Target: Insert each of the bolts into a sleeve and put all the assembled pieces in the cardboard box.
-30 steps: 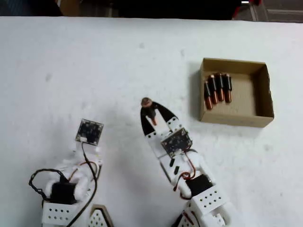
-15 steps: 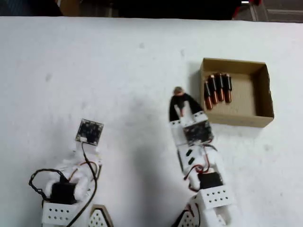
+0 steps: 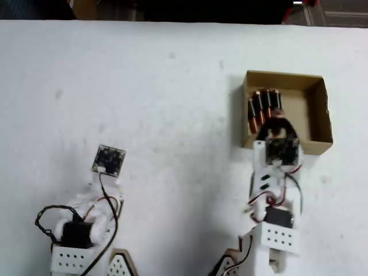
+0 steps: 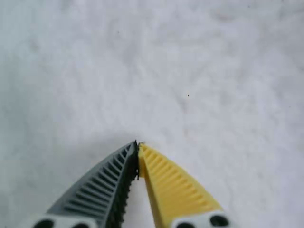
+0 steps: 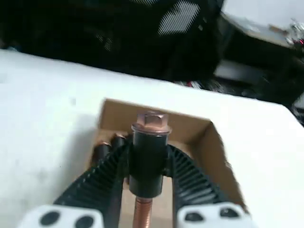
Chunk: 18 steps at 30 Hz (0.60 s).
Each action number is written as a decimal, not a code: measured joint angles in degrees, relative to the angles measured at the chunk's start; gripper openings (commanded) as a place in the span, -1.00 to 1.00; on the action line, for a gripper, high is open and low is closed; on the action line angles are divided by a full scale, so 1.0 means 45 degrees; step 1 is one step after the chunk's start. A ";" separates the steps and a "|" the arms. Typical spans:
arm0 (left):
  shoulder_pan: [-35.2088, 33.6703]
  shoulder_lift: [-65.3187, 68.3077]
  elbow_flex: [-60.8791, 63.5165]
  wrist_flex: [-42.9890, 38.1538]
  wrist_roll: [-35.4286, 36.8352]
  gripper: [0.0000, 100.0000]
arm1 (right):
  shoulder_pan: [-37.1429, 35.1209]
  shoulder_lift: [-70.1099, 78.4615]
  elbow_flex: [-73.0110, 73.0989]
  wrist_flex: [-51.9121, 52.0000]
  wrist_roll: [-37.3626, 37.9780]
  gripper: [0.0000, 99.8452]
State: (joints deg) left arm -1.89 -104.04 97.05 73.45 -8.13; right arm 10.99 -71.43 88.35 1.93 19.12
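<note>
Four pieces (image 3: 263,108) lie in the box (image 3: 305,118). Your right gripper (image 5: 147,151) clamps a fifth piece (image 5: 152,124) above its near wall; only release seems left. Left gripper (image 4: 138,148) sits closed, empty, over the table (image 4: 199,57).

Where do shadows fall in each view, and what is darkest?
High view: soft shadow on the table along the left and near walls of the box. Left wrist view: faint shadow beside the shut jaws. Right wrist view: the room behind is darkest; the held sleeve is lit.
</note>
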 measured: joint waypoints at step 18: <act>0.0000 0.0000 0.0000 0.0000 0.0000 -0.95 | 0.0879 0.0000 -0.5236 0.5275 0.0977 -0.97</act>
State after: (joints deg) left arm -1.89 -104.04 97.05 73.45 -8.13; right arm 14.95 -71.43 64.79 25.67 23.52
